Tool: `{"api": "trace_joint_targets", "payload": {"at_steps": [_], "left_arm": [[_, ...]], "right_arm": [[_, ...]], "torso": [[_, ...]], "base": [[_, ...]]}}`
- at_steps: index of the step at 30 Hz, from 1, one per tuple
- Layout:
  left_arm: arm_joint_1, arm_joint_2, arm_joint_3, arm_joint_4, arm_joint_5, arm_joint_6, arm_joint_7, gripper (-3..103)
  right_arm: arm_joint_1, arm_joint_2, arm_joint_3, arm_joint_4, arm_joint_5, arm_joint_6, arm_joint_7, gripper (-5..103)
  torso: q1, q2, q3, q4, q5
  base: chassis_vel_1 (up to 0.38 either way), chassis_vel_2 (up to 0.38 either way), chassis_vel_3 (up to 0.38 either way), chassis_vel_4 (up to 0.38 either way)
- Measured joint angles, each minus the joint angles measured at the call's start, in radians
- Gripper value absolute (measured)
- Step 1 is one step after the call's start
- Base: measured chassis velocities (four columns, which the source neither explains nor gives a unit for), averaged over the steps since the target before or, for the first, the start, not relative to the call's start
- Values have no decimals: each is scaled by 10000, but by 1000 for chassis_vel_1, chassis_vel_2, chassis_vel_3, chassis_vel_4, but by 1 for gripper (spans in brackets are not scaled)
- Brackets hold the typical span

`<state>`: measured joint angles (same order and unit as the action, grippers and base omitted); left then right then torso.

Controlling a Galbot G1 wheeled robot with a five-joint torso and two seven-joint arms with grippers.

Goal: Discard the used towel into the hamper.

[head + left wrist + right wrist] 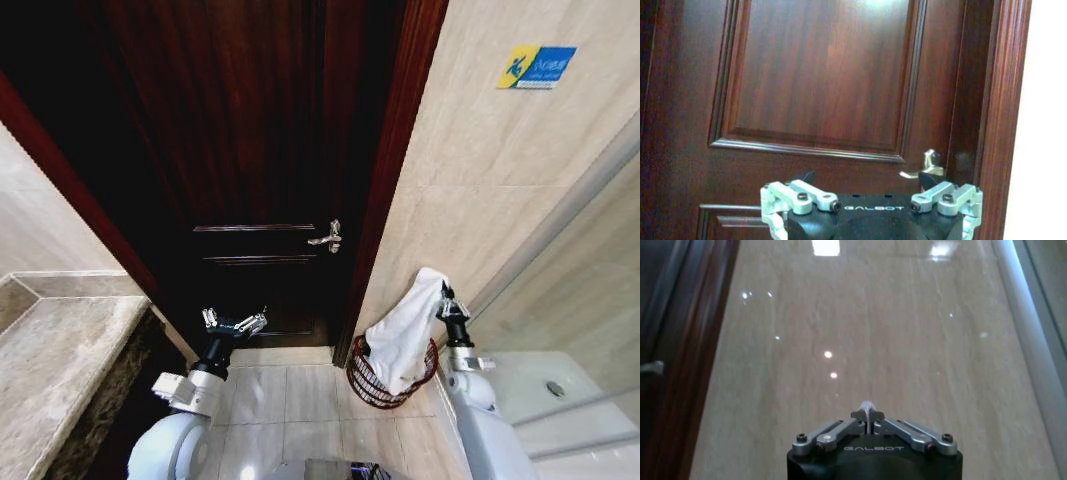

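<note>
A white towel [408,333] hangs from my right gripper [446,294], which is shut on the towel's top corner. The cloth drapes down into the hamper [368,384], a round dark red wire basket on the floor against the beige wall. In the right wrist view the right gripper [867,416] has its fingers pinched together with a sliver of white towel [867,405] between the tips. My left gripper [235,321] is held up in front of the dark wooden door, open with nothing in it. The left wrist view has the left gripper [867,180] facing the door panel.
A dark wooden door [260,150] with a silver lever handle [328,237] stands straight ahead. A stone counter [60,370] lies at the left. A glass shower screen and a white tray [560,400] are at the right. Pale tile floor [290,400] lies between.
</note>
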<state>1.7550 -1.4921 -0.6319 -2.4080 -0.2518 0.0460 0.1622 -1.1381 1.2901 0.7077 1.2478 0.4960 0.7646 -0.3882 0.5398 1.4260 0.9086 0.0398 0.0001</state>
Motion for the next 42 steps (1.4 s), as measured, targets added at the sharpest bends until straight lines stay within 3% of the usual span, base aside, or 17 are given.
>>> {"api": "trace_joint_targets", "payload": {"at_steps": [13,19,25,35,42], "left_arm": [[0,0,0,0,0,0,0,100],[0,0,0,0,0,0,0,100],[0,0,0,0,0,0,0,100],[0,0,0,0,0,0,0,100],[0,0,0,0,0,0,0,100]], "right_arm": [[330,-33,-111,-1648,408,287,-231,2],[617,46,-282,-2815,740,41,-305,2],[723,238,-481,-3247,1164,-664,-227,2],[951,427,-694,-4275,1013,-1417,-202,2],[1442,720,-574,-5805,-170,-964,-233,2]], "torso": [[0,0,0,0,0],[0,0,0,-1,1],[0,0,0,0,-3],[0,0,-1,0,-2],[1,0,0,0,-1]], "base": [[0,0,0,0],[0,0,0,0],[0,0,0,0],[0,0,0,0],[0,0,0,0]]}}
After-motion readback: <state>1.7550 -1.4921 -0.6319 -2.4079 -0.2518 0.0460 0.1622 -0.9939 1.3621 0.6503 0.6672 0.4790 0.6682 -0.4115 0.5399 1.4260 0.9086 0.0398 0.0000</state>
